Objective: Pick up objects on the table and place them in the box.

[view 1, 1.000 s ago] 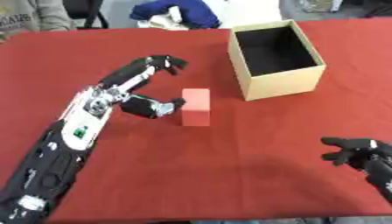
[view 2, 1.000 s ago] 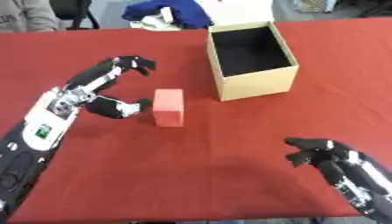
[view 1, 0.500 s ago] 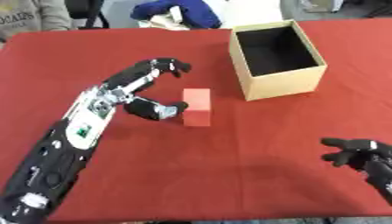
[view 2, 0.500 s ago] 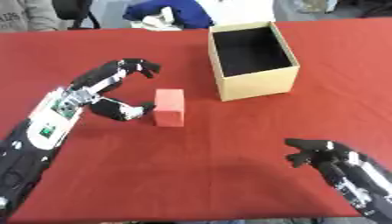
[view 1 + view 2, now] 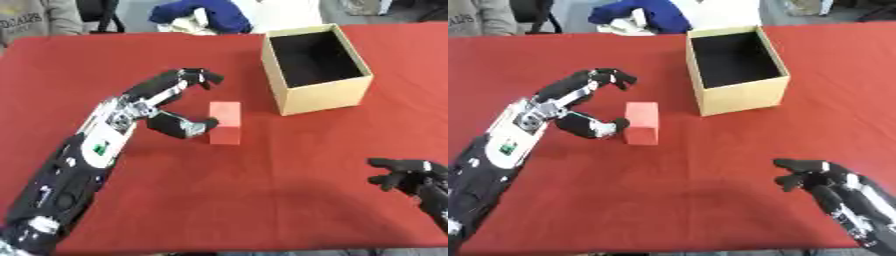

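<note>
A red rectangular block [image 5: 225, 122] lies on the red tablecloth left of the tan cardboard box [image 5: 318, 95], which stands open with a dark, empty-looking inside. My left hand [image 5: 164, 108] sits just left of the block, open in a wide C: the thumb [image 5: 194, 127] touches the block's left side and the fingers [image 5: 198, 78] arch above and behind it without closing. Down at the lower right, well away from the block, my right hand [image 5: 822, 178] rests with relaxed fingers and holds nothing.
A blue cloth bundle [image 5: 197, 14] lies at the table's far edge, left of the box. A person's sleeve [image 5: 35, 20] shows at the far left corner. The tablecloth's front edge [image 5: 262, 249] runs along the bottom.
My left hand has edged right and its thumb has come up against the block's left side. The block, the box and my right hand have stayed put.
</note>
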